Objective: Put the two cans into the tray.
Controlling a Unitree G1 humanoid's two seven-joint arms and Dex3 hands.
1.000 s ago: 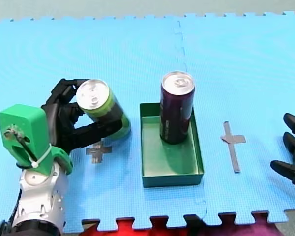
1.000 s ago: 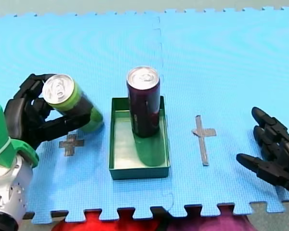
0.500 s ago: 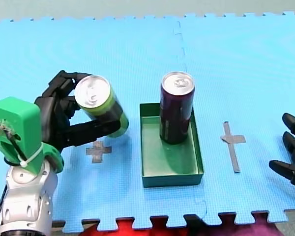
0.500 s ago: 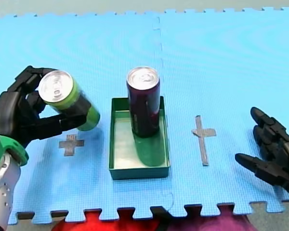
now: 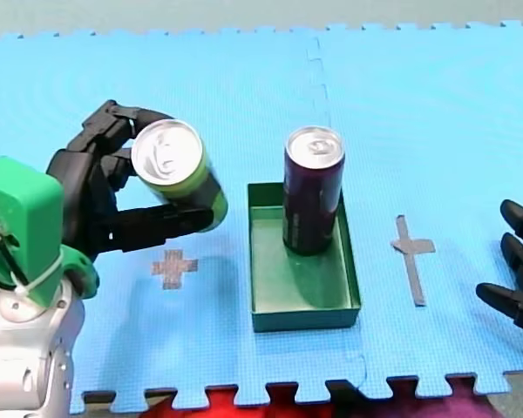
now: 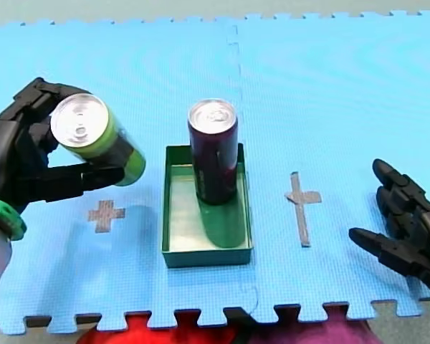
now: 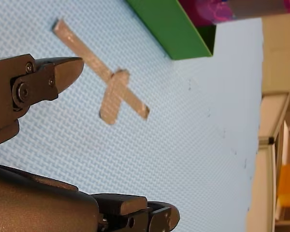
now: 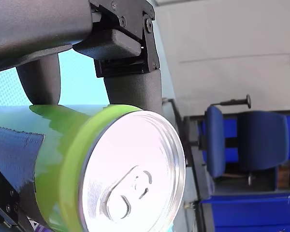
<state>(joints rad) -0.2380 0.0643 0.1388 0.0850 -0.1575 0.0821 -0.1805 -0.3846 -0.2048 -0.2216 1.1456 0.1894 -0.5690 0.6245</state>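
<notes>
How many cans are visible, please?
2. The purple can stands upright in the tray; the left hand holds the green can tilted beside it. The right hand is far right.

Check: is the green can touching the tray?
Apart. The first head view shows blue mat between the green can, held tilted in the left robot hand, and the tray. The right robot hand is at the mat's right edge.
</notes>
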